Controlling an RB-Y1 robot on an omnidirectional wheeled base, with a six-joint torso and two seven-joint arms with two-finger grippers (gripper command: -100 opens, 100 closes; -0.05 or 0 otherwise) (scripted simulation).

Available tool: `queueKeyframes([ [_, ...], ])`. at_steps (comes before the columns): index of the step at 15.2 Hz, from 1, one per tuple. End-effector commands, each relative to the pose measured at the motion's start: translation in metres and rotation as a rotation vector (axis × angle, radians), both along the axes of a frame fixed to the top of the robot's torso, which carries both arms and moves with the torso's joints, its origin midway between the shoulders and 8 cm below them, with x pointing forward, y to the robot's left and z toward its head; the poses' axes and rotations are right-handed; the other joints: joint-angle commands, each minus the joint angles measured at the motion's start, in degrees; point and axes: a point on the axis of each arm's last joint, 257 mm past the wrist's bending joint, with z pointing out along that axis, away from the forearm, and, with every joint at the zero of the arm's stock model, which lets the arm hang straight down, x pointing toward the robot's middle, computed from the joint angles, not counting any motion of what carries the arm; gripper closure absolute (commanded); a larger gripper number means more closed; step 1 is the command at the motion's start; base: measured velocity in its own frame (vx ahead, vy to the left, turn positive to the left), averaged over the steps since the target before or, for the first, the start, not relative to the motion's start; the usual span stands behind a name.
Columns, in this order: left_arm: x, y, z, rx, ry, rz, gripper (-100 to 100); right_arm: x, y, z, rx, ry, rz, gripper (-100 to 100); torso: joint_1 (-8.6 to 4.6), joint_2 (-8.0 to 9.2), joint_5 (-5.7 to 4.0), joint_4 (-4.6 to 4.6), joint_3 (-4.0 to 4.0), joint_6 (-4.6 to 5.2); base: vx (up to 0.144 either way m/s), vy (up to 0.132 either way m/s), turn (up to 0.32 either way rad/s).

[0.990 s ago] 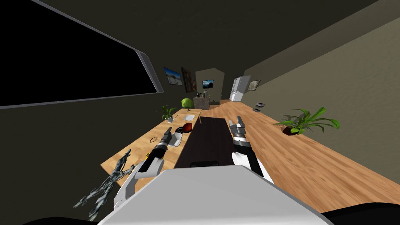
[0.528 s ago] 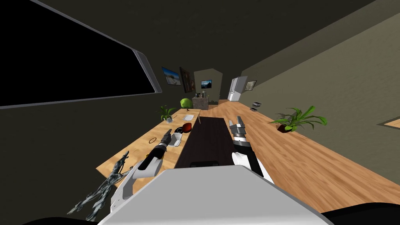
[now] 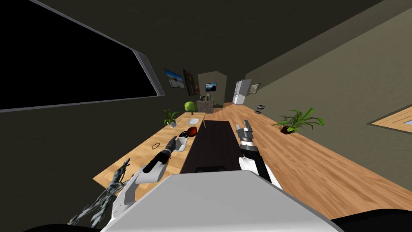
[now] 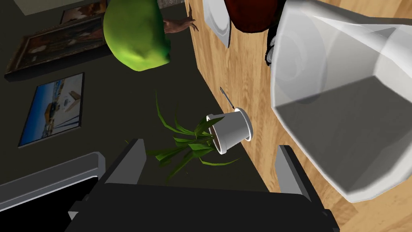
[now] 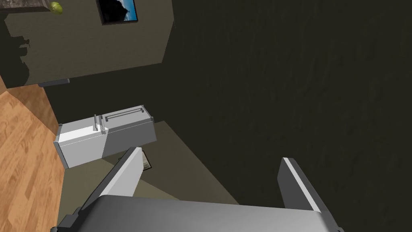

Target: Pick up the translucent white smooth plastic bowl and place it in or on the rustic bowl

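Note:
The translucent white bowl [image 3: 182, 143] stands on the wooden table [image 3: 132, 161], with a dark red bowl [image 3: 193, 131] just behind it. My left gripper [image 3: 173, 141] is open and sits close beside the white bowl. In the left wrist view the white bowl [image 4: 342, 100] looms large just outside one finger [image 4: 290, 169], not between the jaws of the left gripper [image 4: 209, 165]. The red bowl [image 4: 253, 16] shows beyond it. My right gripper [image 3: 244, 128] hangs open and empty over the dark counter, seen as the right gripper [image 5: 209, 173] in its wrist view.
A potted plant in a white pot [image 4: 229, 131], a green round object [image 4: 136, 32] and a white plate [image 4: 217, 20] stand further along the table. A black ring [image 3: 156, 145] lies nearer. A dark counter [image 3: 213, 141] borders the table. A grey metal sculpture [image 3: 104, 197] sits at the near corner.
The whole head view has shifted, so I have moved; the floor plant slid left. My left arm has dropped a little beside the white bowl. The right arm is unchanged.

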Motion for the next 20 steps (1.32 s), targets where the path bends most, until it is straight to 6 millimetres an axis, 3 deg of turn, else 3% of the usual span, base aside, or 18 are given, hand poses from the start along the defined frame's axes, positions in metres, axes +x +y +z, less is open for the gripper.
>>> queueKeyframes([
  [1,-0.004,0.005,-0.011,-0.011,0.050,0.011,-100,0.000,0.000,0.000,0.000,0.000,0.000,0,0.00,0.00,0.00,0.00,0.00,0.00,-0.015,0.021,-0.053],
  [20,-0.056,0.033,-0.087,-0.072,0.411,0.099,-100,0.000,0.000,0.000,0.000,0.000,0.000,0,-0.01,-0.09,0.00,-0.02,-0.05,0.02,-0.009,0.019,-0.068],
])
